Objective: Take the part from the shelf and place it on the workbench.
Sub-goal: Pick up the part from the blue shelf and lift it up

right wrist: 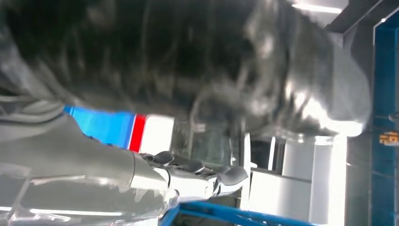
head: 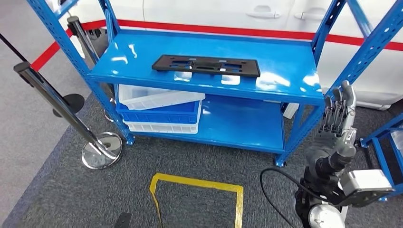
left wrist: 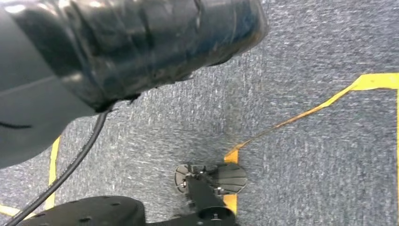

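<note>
My right hand [head: 338, 114] hovers empty, fingers spread, beside the shelf [head: 285, 71]; a sloppy reach might shove the part [head: 206, 65] backward.

Flat black slotted part [head: 206, 65] lying lengthwise, centre of blue shelf [head: 294, 80] top.

The right wrist view was smeared by blur: the right hand [right wrist: 188, 174] showed as a pale thumb and dark fingers, but whether they were spread or curled could not be told. The blue shelf [head: 285, 61] was cut off at the head view's top edge, its uprights running out of frame. The stacked bins [head: 161, 111] sat partly hidden under the upper deck, their contents unseen. A stanchion post [head: 52, 97] ran out of frame at the left edge. Slots in the black part [head: 206, 65] were clear to see.
</note>
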{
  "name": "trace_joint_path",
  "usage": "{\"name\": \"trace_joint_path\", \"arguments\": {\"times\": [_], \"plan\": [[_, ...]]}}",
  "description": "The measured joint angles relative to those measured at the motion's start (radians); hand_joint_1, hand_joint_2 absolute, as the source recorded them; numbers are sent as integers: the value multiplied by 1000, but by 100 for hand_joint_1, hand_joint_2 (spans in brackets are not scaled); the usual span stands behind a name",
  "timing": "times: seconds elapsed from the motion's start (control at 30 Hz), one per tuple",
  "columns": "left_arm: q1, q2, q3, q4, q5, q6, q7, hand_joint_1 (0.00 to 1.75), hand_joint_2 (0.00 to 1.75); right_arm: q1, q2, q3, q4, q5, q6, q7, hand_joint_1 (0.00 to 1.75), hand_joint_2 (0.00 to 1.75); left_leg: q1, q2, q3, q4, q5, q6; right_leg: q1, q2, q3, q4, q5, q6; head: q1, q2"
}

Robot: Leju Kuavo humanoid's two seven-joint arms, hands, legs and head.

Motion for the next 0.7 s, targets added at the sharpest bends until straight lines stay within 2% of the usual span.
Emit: {"name": "trace_joint_path", "arguments": {"times": [0.1,0.17,0.23,0.27,0.3,0.33,0.4,0.43,0.47,0.6,0.67,0.7], "plan": [[2,0,-2,1,0,-1,0,0,0,-2,-1,3,0,-5,8,-3,0,0,1,0,18,-31,-4,10,-1,-1,7,-11,-2,15,0,0],[3,0,-4,1,-2,-2,0,0,0,-5,-3,6,0,-10,19,-6,0,0,6,2,40,-54,-2,18,1,-3,-12,36,-27,20,2,0],[0,1,-8,1,-4,-5,1,0,0,-7,-9,12,0,-24,46,-11,0,0,6,2,53,-59,-9,24,2,-3,-80,159,-71,23,4,0],[-1,2,-10,1,-6,-7,2,0,0,-8,-13,18,0,-35,66,-17,0,0,6,2,58,-57,-14,26,1,-3,-119,217,-83,26,4,0],[-1,2,-11,2,-8,-10,3,0,0,-8,-16,23,0,-48,87,-25,0,0,6,1,63,-54,-21,26,-1,-3,-146,249,-80,28,4,0],[0,3,-13,2,-12,-13,5,0,0,-10,-18,28,0,-59,108,-32,0,0,7,0,70,-50,-29,24,-3,-3,-155,243,-55,31,4,0],[2,3,-16,2,-18,-18,7,0,0,-20,-20,37,0,-72,142,-44,0,0,11,-3,83,-36,-50,17,-9,-3,-124,140,27,37,5,0],[1,3,-17,2,-19,-19,7,0,0,-26,-21,42,0,-75,152,-46,0,0,11,-5,85,-26,-62,10,-10,-2,-103,84,54,38,5,0],[0,3,-18,2,-20,-19,7,0,0,-32,-21,47,-1,-77,158,-47,0,0,10,-6,83,-17,-71,4,-10,-1,-88,48,64,35,6,0],[-3,4,-23,2,-21,-19,8,0,0,-51,-21,63,-3,-59,160,-45,0,175,11,-8,79,-6,-88,-16,-6,3,-78,27,47,9,1,0],[-4,4,-26,2,-23,-19,8,0,0,-70,-20,75,-3,-38,163,-37,0,175,13,-5,58,44,-112,-25,-8,1,-67,23,41,-3,-2,0],[-5,4,-28,2,-25,-19,8,0,0,-80,-20,83,-3,-26,166,-30,0,175,14,-3,29,98,-133,-30,-7,0,-62,22,38,-8,-4,0]]}}
